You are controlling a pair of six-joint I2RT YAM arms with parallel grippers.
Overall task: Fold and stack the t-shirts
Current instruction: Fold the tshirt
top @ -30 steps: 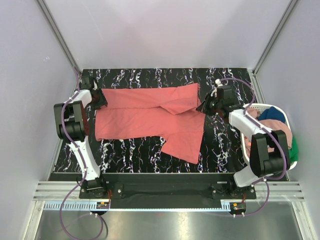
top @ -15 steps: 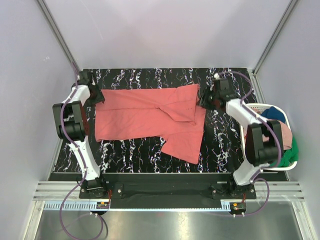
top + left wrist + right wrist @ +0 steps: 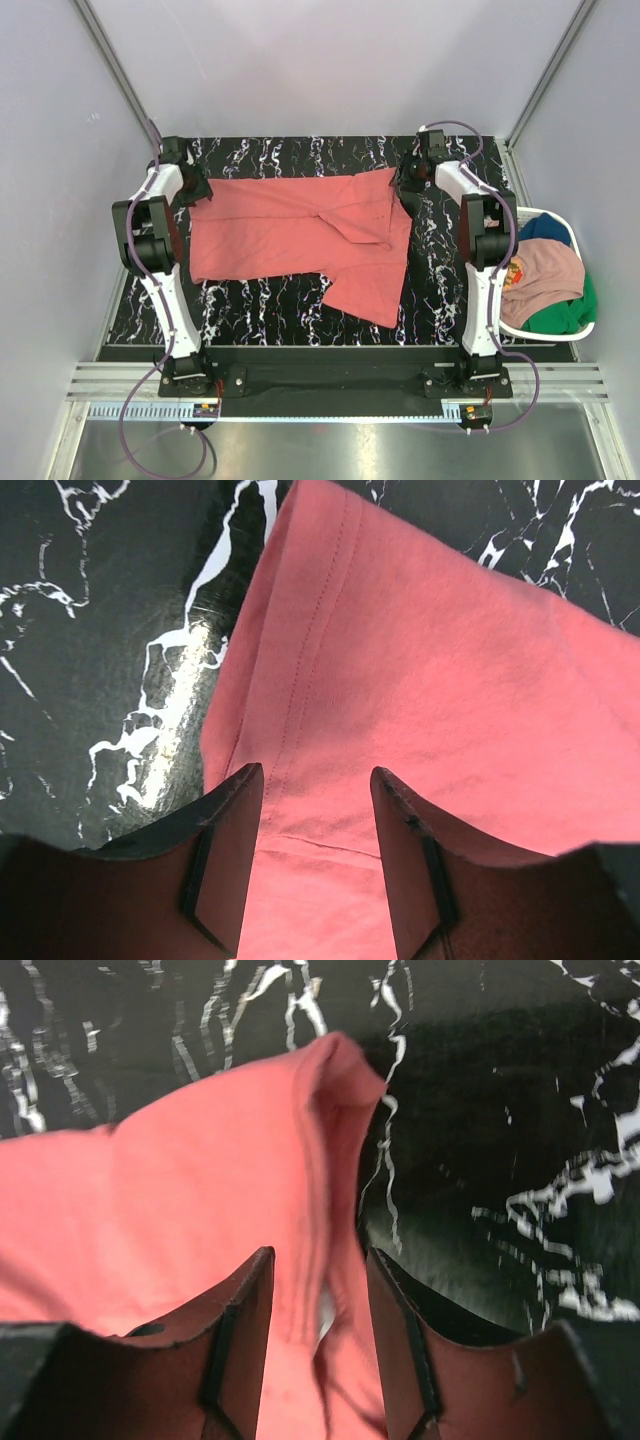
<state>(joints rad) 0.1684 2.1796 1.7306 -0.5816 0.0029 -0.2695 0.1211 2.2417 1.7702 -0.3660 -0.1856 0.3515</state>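
Black marble-look table (image 3: pixel 270 300) has the coral-red t-shirt (image 3: pixel 300 235) spread flat across the middle. The left gripper (image 3: pixel 316 772) is at its upper-left corner and the right gripper (image 3: pixel 320 1253) at its upper-right, both with jaws apart over the hem, pinching nothing. At the right edge, the white basket (image 3: pixel 545 338) holds the pink t-shirt (image 3: pixel 545 275), green t-shirt (image 3: pixel 560 318) and blue t-shirt (image 3: pixel 548 228); the pink one's print is too small to read.

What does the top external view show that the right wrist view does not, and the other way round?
Only top external: the left arm, and the white plastic laundry basket holding a pink shirt, a green shirt and a dark blue shirt. Only right wrist: its jaws standing open astride the rolled corner of the plain coral-red cloth t-shirt. Both: that t-shirt on the black white-veined table.
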